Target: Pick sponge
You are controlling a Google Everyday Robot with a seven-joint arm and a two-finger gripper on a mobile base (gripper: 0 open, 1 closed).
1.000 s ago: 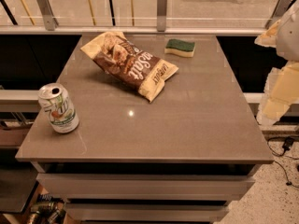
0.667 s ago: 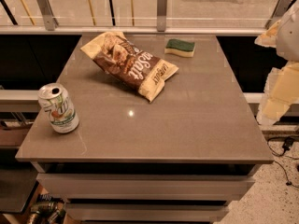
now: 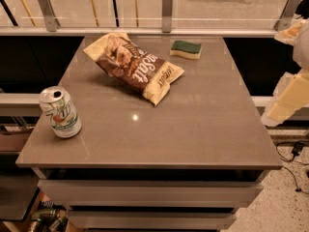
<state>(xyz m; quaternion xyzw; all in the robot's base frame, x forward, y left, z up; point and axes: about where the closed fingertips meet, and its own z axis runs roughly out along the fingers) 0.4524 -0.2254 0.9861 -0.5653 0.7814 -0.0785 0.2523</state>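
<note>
Only arm moved vs earlier frames, slightly: objs in same spots. Sponge [image 3: 186, 49] lies flat near far edge of tabletop [image 3: 203, 129], green side up, near chip bag [image 3: 134, 66], not touching. End effector [image 3: 288, 96] at right frame edge, off tabletop, well apart from sponge. Open or closed: open. Sponge not in it.

Step in hand: reach. Recommend approach from above, grip across short width, stay clear of bag.

Writing: bag reads "Salt", rest illegible. Can [image 3: 60, 112] at front left, logo looks like 7UP.

On the table [image 3: 193, 129]: sponge [image 3: 186, 49] back right, chip bag [image 3: 135, 66] left of it, can [image 3: 60, 112] front left; gripper [image 3: 286, 99] beyond right edge.
</note>
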